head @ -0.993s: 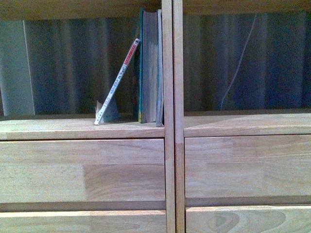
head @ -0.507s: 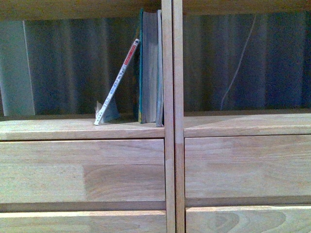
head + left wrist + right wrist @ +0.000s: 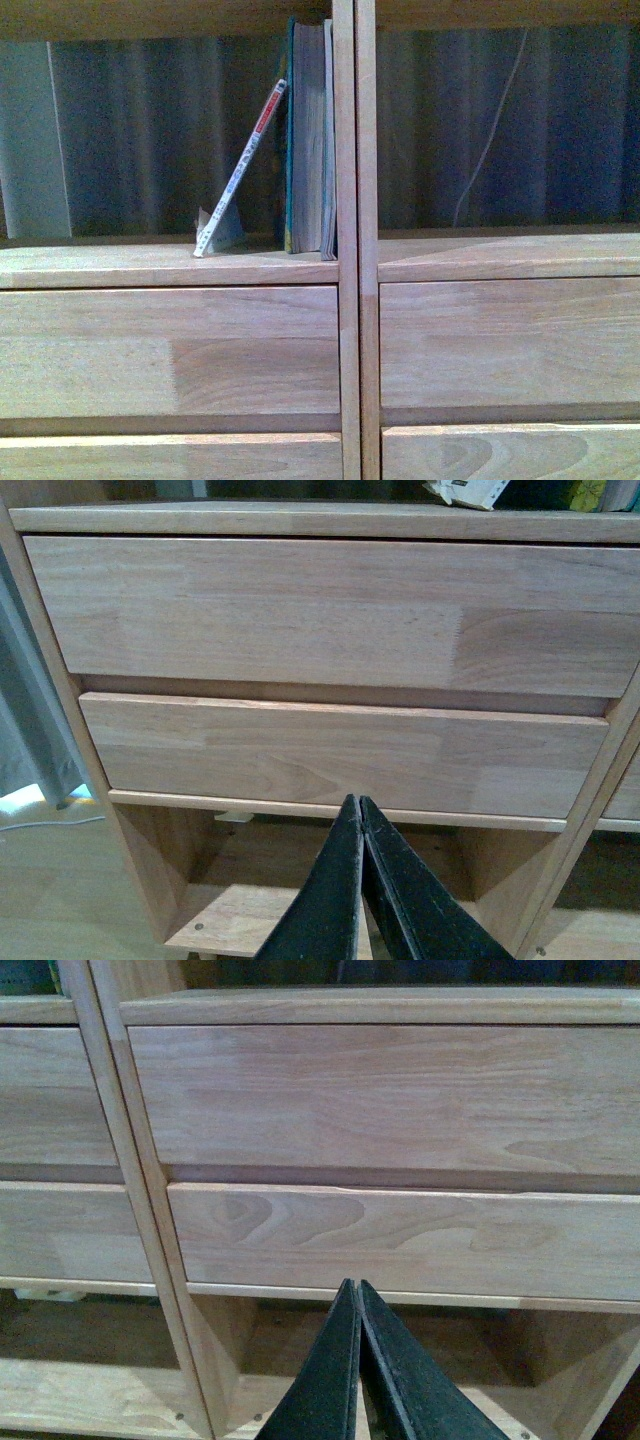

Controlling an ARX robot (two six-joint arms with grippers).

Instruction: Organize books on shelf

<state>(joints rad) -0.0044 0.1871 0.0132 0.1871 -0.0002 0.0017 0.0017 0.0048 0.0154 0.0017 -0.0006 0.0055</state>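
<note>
leaning thin softcover (image 3: 243,170) against upright teal-spined volumes (image 3: 310,140) on shelf (image 3: 150,265); left gripper (image 3: 360,810) and right gripper (image 3: 357,1295) pressed together, empty.

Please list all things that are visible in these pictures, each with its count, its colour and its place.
Thin book: one, white spine with red marks, left compartment, tilted, leaning against the upright books.
Upright books: a few, exact count unclear, teal spine, against the central divider.
Shelf: one, light wood, two columns.
Drawer fronts: four, light wood, below the open compartments.
Cord: one, pale, behind the right compartment.
Left pincer: one, black, shut, low before the drawers.
Right pincer: one, black, shut, low before the drawers.
</note>
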